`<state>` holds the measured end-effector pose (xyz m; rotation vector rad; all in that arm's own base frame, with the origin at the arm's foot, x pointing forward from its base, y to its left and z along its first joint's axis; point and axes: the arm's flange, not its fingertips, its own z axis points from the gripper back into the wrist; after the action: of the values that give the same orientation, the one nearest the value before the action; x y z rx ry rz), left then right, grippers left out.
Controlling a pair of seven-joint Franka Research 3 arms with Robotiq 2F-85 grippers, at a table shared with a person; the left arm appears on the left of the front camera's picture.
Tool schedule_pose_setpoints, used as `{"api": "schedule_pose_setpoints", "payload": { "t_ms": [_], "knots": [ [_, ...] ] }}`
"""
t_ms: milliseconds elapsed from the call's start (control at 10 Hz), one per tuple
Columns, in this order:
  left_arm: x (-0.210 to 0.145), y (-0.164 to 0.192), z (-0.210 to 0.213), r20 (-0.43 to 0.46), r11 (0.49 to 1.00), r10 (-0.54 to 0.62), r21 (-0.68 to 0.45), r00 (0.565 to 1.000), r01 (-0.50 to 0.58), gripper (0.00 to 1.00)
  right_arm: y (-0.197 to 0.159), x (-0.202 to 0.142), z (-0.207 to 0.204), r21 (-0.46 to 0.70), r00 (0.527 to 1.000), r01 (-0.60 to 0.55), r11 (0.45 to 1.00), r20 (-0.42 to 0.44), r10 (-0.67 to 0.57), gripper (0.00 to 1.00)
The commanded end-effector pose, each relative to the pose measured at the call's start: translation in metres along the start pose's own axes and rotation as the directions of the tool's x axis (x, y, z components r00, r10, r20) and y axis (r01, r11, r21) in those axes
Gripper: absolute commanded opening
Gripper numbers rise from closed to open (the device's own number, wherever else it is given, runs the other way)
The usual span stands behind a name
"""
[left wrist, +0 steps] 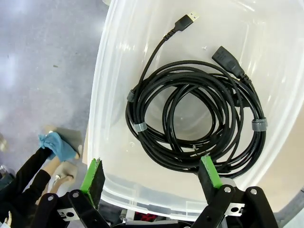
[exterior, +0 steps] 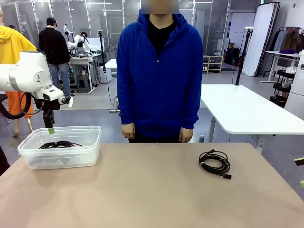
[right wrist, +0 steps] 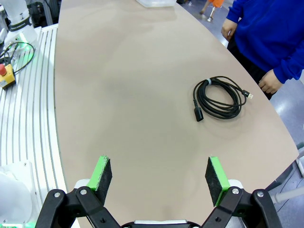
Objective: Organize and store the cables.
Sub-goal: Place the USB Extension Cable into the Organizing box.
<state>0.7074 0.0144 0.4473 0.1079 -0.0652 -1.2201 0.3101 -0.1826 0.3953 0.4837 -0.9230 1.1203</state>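
Observation:
A clear plastic bin stands at the table's far left and holds coiled black cables. In the left wrist view those cables lie bundled with grey ties on the bin's floor. My left gripper hangs open above the bin's rim with nothing between its fingers; its green fingertip sits just over the bin's back left. Another coiled black cable lies on the table's right half, seen too in the right wrist view. My right gripper is open, well short of that coil.
A person in a blue hoodie stands at the far edge, hands down at their sides. The tan table is bare between bin and coil. A red stop button sits on the robot's base beside the table.

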Motion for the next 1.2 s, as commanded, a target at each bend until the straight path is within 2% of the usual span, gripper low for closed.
{"api": "schedule_pose_setpoints", "payload": {
  "t_ms": [0, 400, 500, 600, 700, 1100],
  "knots": [
    [-0.002, 0.003, -0.001, -0.003, 1.0, 0.004, 0.008, 1.0, -0.004, 1.0, -0.003, 0.001, 0.0, -0.005, 1.0, -0.002, 1.0, 0.014, 0.002, 1.0],
    [0.0, 0.0, 0.0, 0.0, 1.0, 0.0, 0.0, 1.0, 0.0, 1.0, -0.003, 0.001, 0.0, -0.005, 1.0, -0.002, 1.0, 0.014, 0.002, 1.0],
    [-0.001, -0.01, 0.02, 0.152, 0.997, 0.08, -0.003, 0.985, -0.081, 1.0, -0.003, 0.001, 0.0, -0.005, 1.0, -0.002, 1.0, 0.014, 0.002, 1.0],
    [-0.011, -0.026, 0.029, 0.133, 0.986, 0.144, 0.061, 0.981, -0.153, 1.0, -0.003, 0.001, 0.0, -0.005, 1.0, -0.002, 1.0, 0.014, 0.002, 1.0],
    [-0.027, -0.042, 0.035, 0.145, 0.979, 0.179, 0.071, 0.973, -0.191, 1.0, -0.003, 0.001, 0.0, -0.005, 1.0, -0.002, 1.0, 0.014, 0.002, 1.0],
    [-0.08, -0.111, 0.054, 0.275, 0.948, 0.301, 0.014, 0.913, -0.317, 1.0, -0.003, 0.001, 0.0, -0.005, 1.0, -0.002, 1.0, 0.014, 0.002, 1.0]
  ]
}}
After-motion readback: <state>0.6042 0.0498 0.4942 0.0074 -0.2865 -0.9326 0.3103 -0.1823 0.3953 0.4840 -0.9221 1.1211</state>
